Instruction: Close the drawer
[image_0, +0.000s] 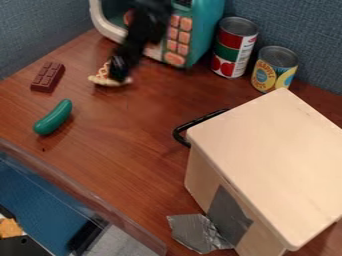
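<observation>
Near the tabletop's (127, 160) far corner, gripper (119, 70) is at the pizza slice (101, 79), before the toy microwave (200, 32). Released or clenched: can't tell, blurred. Wooden drawer unit (267, 155) on the tabletop's right side, black handle (194, 123) close to its body. Drawer front hidden. Chocolate bar (47, 77) by left edge, cucumber (53, 117) nearer front edge.

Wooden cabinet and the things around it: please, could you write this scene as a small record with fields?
cabinet: wooden box, at right
handle: black, on cabinet's upper-left side
drawer state: cannot tell
gripper: at toy pizza slice; grasp unclear
left side: chocolate bar, green pickle
back: toy microwave, two cans
</observation>
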